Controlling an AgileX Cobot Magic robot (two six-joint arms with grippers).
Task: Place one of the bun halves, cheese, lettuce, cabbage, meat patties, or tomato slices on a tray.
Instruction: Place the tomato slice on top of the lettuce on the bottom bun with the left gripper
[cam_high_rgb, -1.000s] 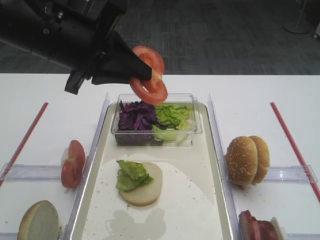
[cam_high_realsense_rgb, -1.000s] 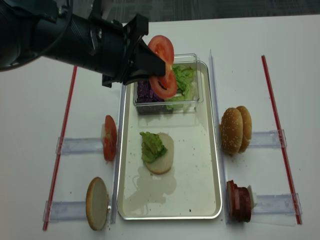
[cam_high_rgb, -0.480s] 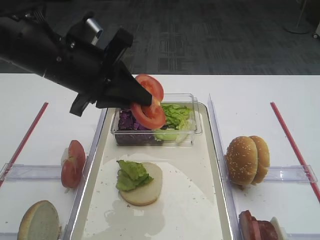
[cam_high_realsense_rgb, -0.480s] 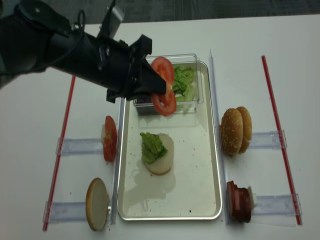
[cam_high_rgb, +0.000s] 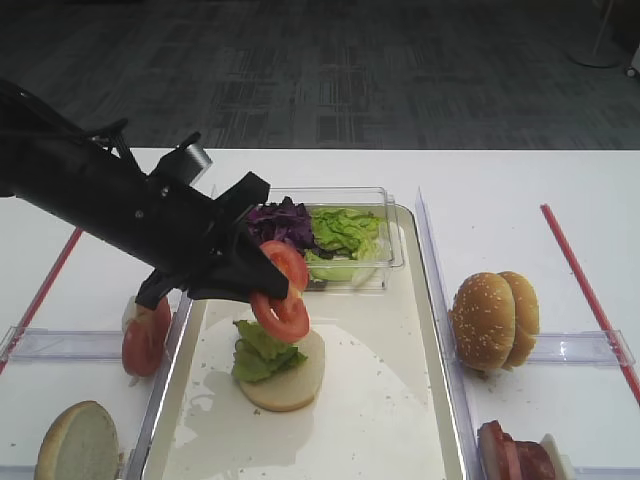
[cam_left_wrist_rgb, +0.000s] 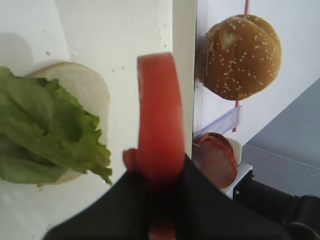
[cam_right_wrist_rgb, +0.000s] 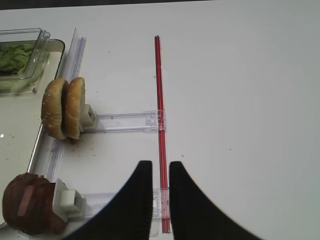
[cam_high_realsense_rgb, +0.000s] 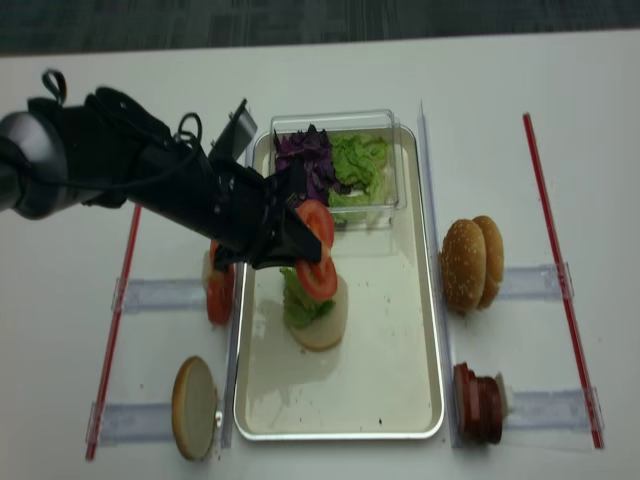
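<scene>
above the tray (cam_high_rgb: 420, 300), in the first high view, the left tool (cam_high_rgb: 272, 292) holds one tomato slice (cam_high_rgb: 283, 298) pinched tight at its edge, just over the lettuce (cam_high_rgb: 260, 352) that lies on a pale bun half (cam_high_rgb: 296, 378). the clear box (cam_high_rgb: 380, 262) with cabbage (cam_high_rgb: 278, 222) stands at the far end of the tray. i think the risk is here: one slice is in the grip, and it may stick to a finger and drop late beside the bun.

from the right wrist view, the right tool (cam_right_wrist_rgb: 156, 186) hangs over the bare table (cam_right_wrist_rgb: 240, 100), to the right of the tray, its jaws narrow with only a thin gap and nothing between them. the seeded bun tops (cam_right_wrist_rgb: 62, 107) and meat patties (cam_right_wrist_rgb: 27, 209) wait in their holders, just beside the tray.

seen by the left wrist view, the slice stands on its edge, not flat. if released so, it could roll off the lettuce onto the tray floor.

over the tray in the second high view, the slice hangs roughly over the middle of the bun, so a landing on centre looks possible.
</scene>
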